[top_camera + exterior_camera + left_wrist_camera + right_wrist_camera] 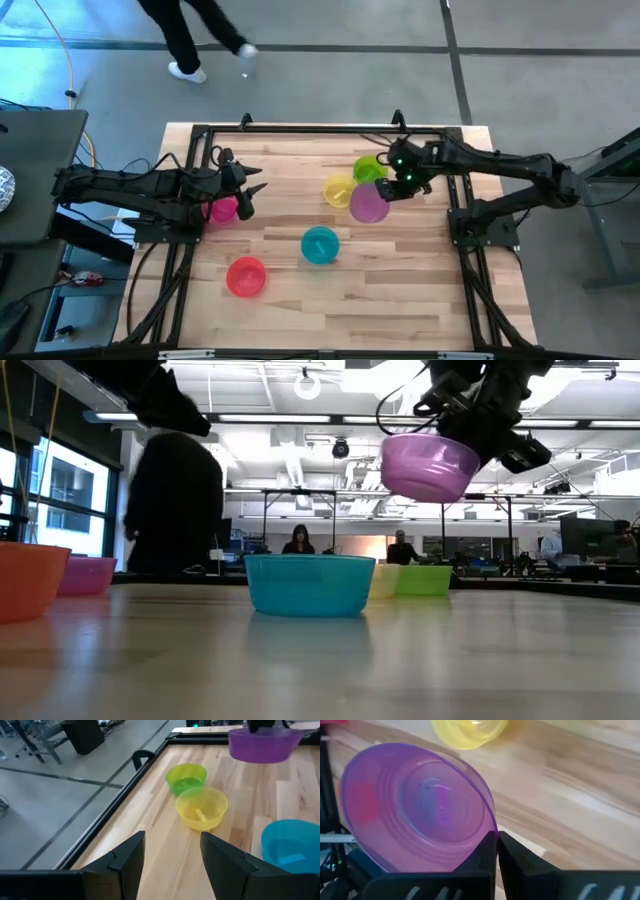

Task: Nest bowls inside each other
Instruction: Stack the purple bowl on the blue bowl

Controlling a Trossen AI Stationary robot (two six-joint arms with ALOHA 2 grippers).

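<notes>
Right tool (398, 186) pinched shut on the purple bowl's (369, 203) rim, holding it aloft over the worktop's (400, 290) far half, just right of centre. Directly beside and below: yellow bowl (339, 191), green bowl (369, 167) just beyond. Teal bowl (320, 245) mid-worktop, red bowl (246, 277) toward the near left. Left tool (250, 190) spread open, empty, over the pink bowl (224, 210) at the left edge.

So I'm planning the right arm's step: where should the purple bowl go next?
Probably ease it over the yellow bowl and lower it in. The right gripper holds the purple bowl by its rim, clear of the table, right beside the yellow one.
</notes>
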